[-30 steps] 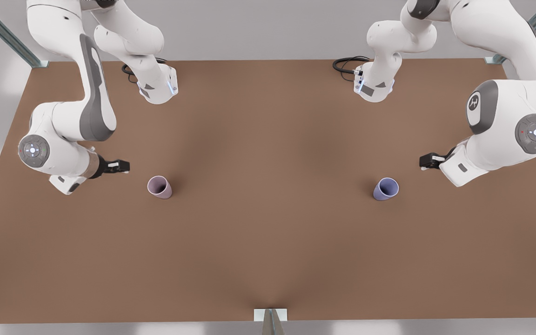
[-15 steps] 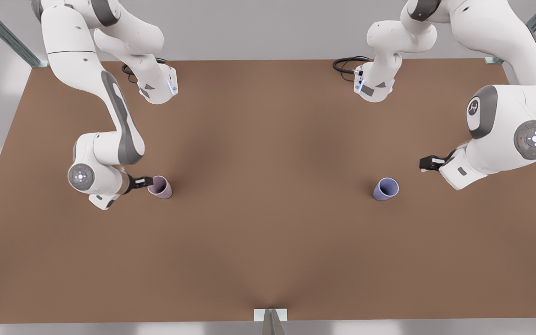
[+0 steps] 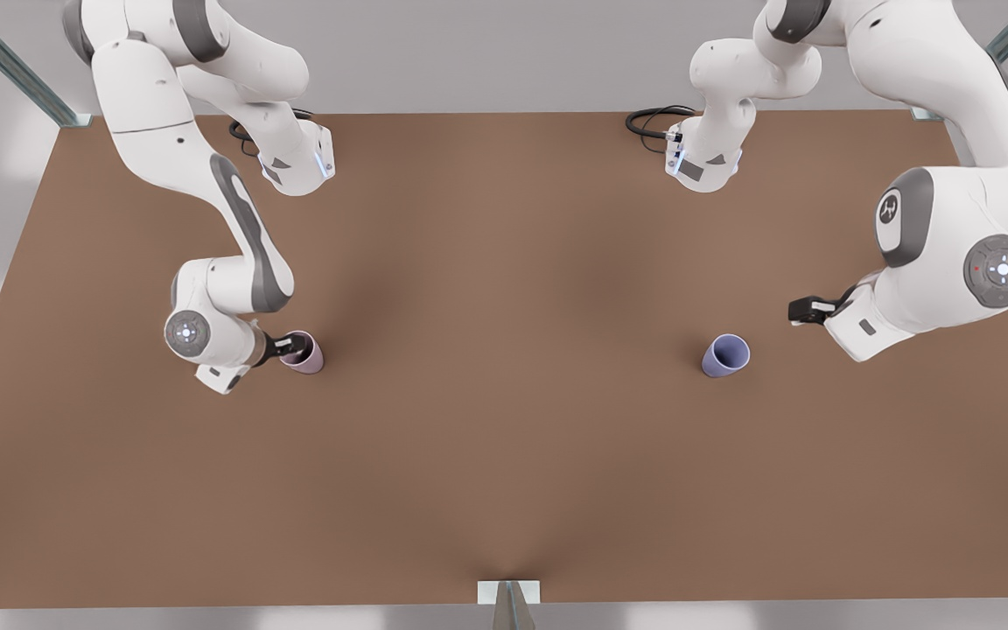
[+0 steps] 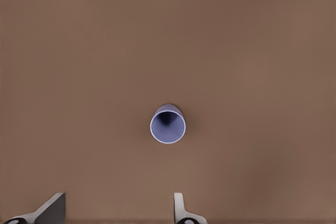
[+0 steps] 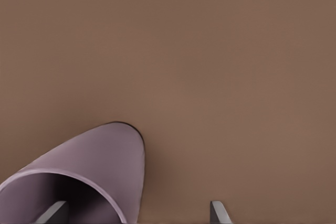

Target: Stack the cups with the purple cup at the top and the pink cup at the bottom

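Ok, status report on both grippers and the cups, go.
Right gripper open, one finger inside the pink cup, one outside its wall. Left gripper open, waiting high off the purple cup. Cups upright, apart, unstacked. Table between them bare.

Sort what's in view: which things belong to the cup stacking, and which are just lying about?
Job in hand:
pink cup, with the right gripper open, fingers straddling its rim
purple cup, standing free
left gripper, open, waiting apart from it

Lying about:
cables by the arm bases
table
bracket at the table's edge
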`<state>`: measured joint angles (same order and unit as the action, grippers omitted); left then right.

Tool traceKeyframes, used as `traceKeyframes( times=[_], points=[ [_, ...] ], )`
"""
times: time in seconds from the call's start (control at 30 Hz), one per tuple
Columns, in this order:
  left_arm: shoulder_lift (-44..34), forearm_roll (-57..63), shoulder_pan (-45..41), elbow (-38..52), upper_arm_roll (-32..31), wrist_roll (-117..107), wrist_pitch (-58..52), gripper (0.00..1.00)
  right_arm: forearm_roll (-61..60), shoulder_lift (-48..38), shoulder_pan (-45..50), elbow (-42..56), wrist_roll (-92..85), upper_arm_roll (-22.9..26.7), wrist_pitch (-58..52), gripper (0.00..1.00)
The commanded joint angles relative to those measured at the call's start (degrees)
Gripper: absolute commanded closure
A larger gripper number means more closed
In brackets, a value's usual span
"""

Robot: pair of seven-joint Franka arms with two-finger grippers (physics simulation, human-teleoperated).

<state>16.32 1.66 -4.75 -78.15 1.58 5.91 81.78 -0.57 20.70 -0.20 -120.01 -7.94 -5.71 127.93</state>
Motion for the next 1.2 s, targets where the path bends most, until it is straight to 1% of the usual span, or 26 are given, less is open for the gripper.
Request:
traceKeyframes(
  times=[0.0, 0.03, 0.07, 0.1, 0.13, 0.17, 0.2, 0.23, 0.27, 0.33, 0.37, 0.6, 0.7, 0.73, 0.77, 0.87, 0.9, 0.97, 1.03, 1.07, 1.13, 1.17],
  points=[
    [0.1, 0.1, 0.0, 0.0, 0.0, 0.1, 0.0, 0.0, 0.0, 0.6, 0.0, -0.8, -2.5, 0.0, 4.5, 0.04],
    [0.1, 0.0, 0.0, 0.0, 0.1, 0.1, 0.1, 0.0, 0.0, 1.0, 0.1, -0.8, -2.5, 0.0, 4.8, 0.14],
    [0.1, 0.0, 0.0, 0.0, 0.1, 0.1, 0.1, 0.0, 0.0, 1.5, 0.3, -0.8, -2.5, 0.0, 5.8, 0.2],
    [0.1, 0.0, 0.1, 0.0, 0.1, 0.1, 0.0, 0.0, 0.0, 1.8, 0.4, -0.5, -2.5, 0.0, 5.8, 0.24],
    [0.1, 0.0, 0.1, 0.0, 0.1, 0.1, 0.0, 0.0, 0.0, 1.9, 0.4, -0.5, -2.6, 0.0, 5.8, 0.31],
    [0.1, 0.0, 0.1, 0.0, 0.1, 0.1, 0.0, 0.0, 0.0, 1.8, 0.4, -0.4, -2.6, -0.1, 5.8, 0.33],
    [0.4, 0.0, 0.1, 0.1, 0.1, 0.1, 0.1, 0.0, 0.1, 1.8, 0.4, -0.3, -2.6, -0.1, 5.8, 0.4],
    [0.5, 0.0, 0.1, 0.0, 0.1, 0.1, 0.1, 0.0, 0.4, 1.8, 0.4, -0.3, -2.6, 0.0, 5.8, 0.44],
    [0.5, 0.0, 0.1, 0.0, 0.1, 0.1, 0.1, 0.0, 0.6, 1.8, 0.4, -0.3, -2.6, -0.1, 5.8, 0.52],
    [0.6, 0.0, 0.0, 0.1, 0.1, 0.1, 0.1, 0.0, 0.7, 1.9, 0.4, -0.3, -2.6, -0.1, 5.8, 0.72],
    [0.6, 0.0, 0.1, 0.0, 0.1, 0.1, 0.1, 0.0, 0.8, 2.0, 0.5, -0.2, -2.7, -0.1, 5.8, 0.79],
    [0.6, 0.0, 0.0, 0.0, 0.1, 0.1, 0.1, 0.0, 0.8, 0.0, 0.5, 0.9, -4.1, -0.3, 4.9, 0.79],
    [0.6, 0.0, 0.0, 0.0, 0.1, 0.1, 0.0, 0.0, 0.1, -2.4, 0.5, 2.3, -0.7, -3.7, 1.9, 0.79],
    [0.6, 0.0, 0.0, 0.0, 0.1, 0.1, 0.0, 0.0, 0.1, -3.5, 0.5, 2.5, 2.2, -5.9, 1.7, 0.79],
    [0.7, -0.1, 0.1, 0.0, 0.1, 0.1, 0.2, 0.0, 0.0, -3.6, 2.4, 4.8, 7.0, -7.1, -1.1, 0.79],
    [1.1, 0.0, 0.1, 0.0, 0.1, 0.1, 0.3, 0.0, -0.4, -1.5, 12.5, 12.3, 21.7, -7.0, -2.9, 0.79],
    [1.1, -0.1, 0.1, 0.0, 0.1, 0.1, 0.3, 0.0, -0.4, 1.3, 16.9, 18.4, 28.1, -7.0, -5.8, 0.79],
    [1.2, -0.1, 0.1, 0.0, 0.1, 0.1, 0.3, 0.0, -1.3, 6.6, 24.7, 28.4, 40.1, -6.9, -7.7, 0.79],
    [1.2, -0.1, 0.1, 0.0, 0.1, 0.2, 0.3, 0.0, -1.1, 15.9, 32.1, 41.6, 53.5, -6.9, -10.6, 0.79],
    [1.3, -0.1, 0.1, 0.0, 0.1, 0.1, 0.3, 0.0, -1.0, 21.9, 35.4, 49.8, 57.2, -6.4, -10.6, 0.79],
    [1.6, -0.1, 0.1, 0.0, 0.1, 0.1, 0.3, 0.0, -0.3, 32.8, 39.3, 63.0, 62.8, -5.9, -10.2, 0.79],
    [1.7, -0.1, 0.1, 0.0, 0.1, 0.1, 0.3, 0.0, -0.4, 34.5, 42.0, 65.0, 63.8, -2.3, -10.5, 0.79]
  ],
)
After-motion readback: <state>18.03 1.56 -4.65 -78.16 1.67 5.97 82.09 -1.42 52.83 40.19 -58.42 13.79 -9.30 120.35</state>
